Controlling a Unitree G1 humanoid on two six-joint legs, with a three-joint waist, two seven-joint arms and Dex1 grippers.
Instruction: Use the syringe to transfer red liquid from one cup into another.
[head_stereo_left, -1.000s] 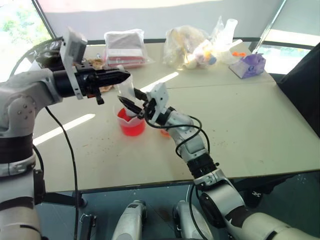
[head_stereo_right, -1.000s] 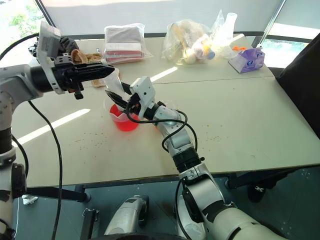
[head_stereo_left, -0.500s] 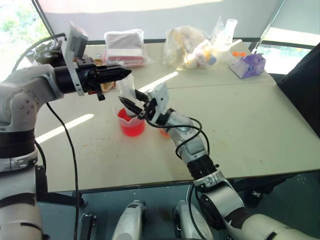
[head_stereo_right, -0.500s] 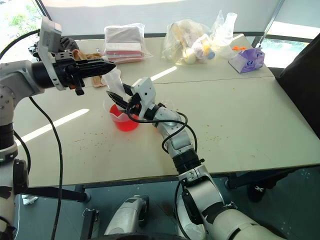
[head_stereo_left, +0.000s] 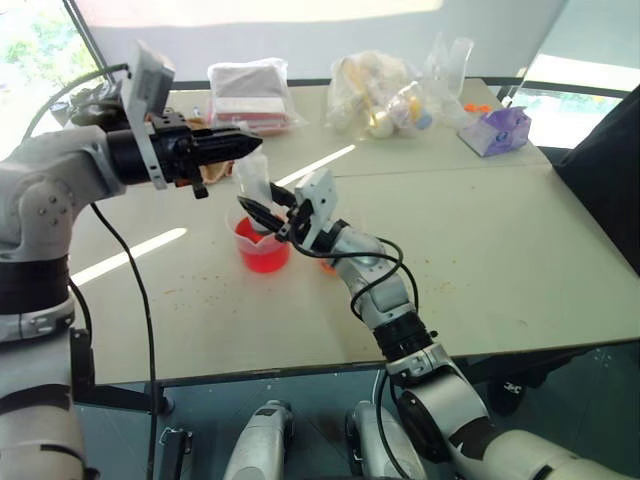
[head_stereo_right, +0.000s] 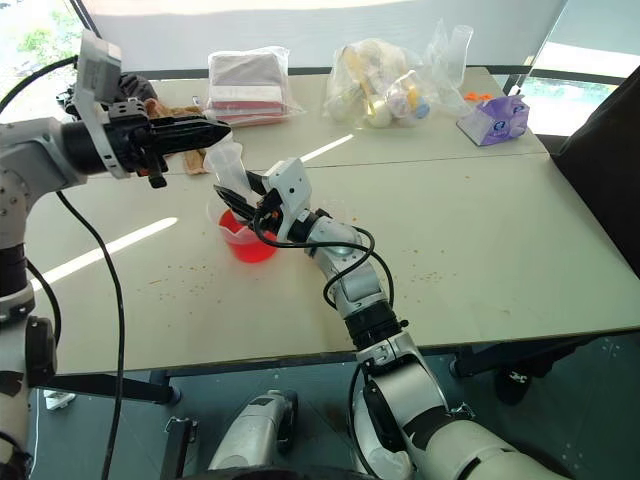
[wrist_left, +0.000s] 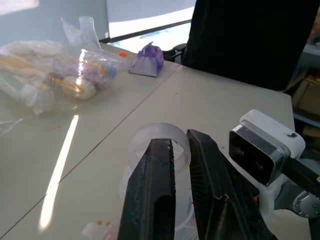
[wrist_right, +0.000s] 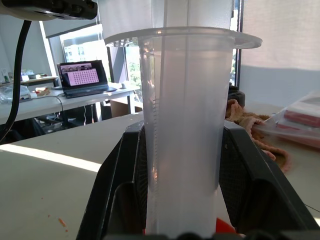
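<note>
Here the right pincer (head_stereo_left: 262, 212) is clamped around the barrel of the syringe (wrist_right: 184, 130), holding it upright with its lower end in the large cup (head_stereo_left: 262, 246) of red liquid (head_stereo_left: 264, 255) on the bench (head_stereo_left: 500, 250). Left pincer (wrist_left: 181, 165), fingers a narrow gap apart, sits level at the syringe's top end, pinching the top of the plunger.

We count one syringe (head_stereo_left: 252, 180), one red-filled cup (head_stereo_left: 264, 247) under it, and two hands: the left hand (head_stereo_left: 243, 145) and the right hand (head_stereo_left: 268, 213). Beyond them on the surface (head_stereo_left: 480, 250) we see three clear bags and one purple packet (head_stereo_left: 497, 130).
</note>
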